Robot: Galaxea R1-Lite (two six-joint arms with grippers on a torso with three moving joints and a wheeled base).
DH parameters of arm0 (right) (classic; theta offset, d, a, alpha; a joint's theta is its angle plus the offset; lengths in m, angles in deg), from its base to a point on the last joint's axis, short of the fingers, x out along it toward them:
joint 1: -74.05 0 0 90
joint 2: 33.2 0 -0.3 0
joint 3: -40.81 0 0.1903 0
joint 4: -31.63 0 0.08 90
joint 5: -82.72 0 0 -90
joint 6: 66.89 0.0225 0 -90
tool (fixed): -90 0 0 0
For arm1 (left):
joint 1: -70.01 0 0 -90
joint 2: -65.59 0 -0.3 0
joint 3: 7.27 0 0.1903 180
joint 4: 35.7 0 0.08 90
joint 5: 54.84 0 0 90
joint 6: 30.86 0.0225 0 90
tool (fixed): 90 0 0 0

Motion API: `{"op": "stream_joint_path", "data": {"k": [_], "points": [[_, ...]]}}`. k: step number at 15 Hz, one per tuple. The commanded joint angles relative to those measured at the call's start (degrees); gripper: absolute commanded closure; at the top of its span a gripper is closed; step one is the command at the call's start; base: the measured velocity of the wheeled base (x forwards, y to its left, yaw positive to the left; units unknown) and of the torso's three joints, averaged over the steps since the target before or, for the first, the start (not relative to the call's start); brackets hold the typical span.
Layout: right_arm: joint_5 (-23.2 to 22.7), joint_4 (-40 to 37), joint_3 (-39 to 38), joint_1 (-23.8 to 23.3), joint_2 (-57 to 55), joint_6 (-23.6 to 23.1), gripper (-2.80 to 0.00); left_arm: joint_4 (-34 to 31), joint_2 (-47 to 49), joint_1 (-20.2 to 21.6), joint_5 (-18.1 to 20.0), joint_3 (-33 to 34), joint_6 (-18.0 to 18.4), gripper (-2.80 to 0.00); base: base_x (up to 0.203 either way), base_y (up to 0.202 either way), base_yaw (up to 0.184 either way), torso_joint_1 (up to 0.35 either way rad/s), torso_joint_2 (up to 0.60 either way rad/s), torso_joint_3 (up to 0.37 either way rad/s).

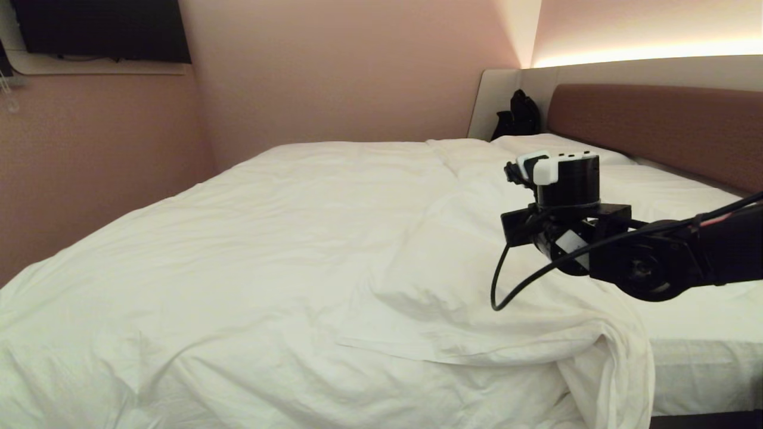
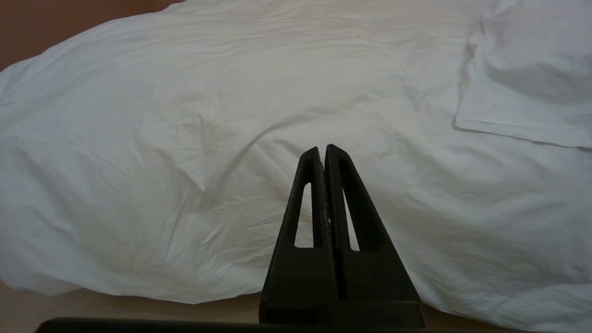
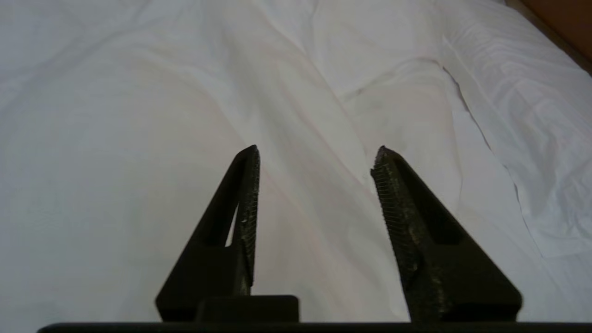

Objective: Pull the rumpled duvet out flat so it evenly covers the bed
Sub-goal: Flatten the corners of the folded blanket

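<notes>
- Covering most of the bed (image 1: 703, 333): duvet (image 1: 286, 238), rumpled, folded back at right
- Right gripper (image 3: 317, 159): fingers apart, empty, over duvet
- Left gripper (image 2: 322, 150): closed, empty

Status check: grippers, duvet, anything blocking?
Right gripper open above the duvet, gripping nothing. Left gripper shut, idle. Duvet corner folded back near bed edge. Nothing in the way.
</notes>
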Motion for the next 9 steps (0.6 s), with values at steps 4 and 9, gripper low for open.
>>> {"op": "stream_joint_path", "data": {"k": [4,9], "points": [[0.2,-6.0,11.9,1.1,-9.0,-0.1,0.0,0.1,0.0,0.0,-0.1,0.0,-0.7,0.0,0.0,0.0,0.0,0.0,0.0,0.0],[-0.6,-13.3,24.7,4.7,-18.5,1.4,0.0,0.1,0.0,0.0,-0.1,0.0,-1.2,0.0,0.0,0.0,0.0,0.0,0.0,0.0]]}}
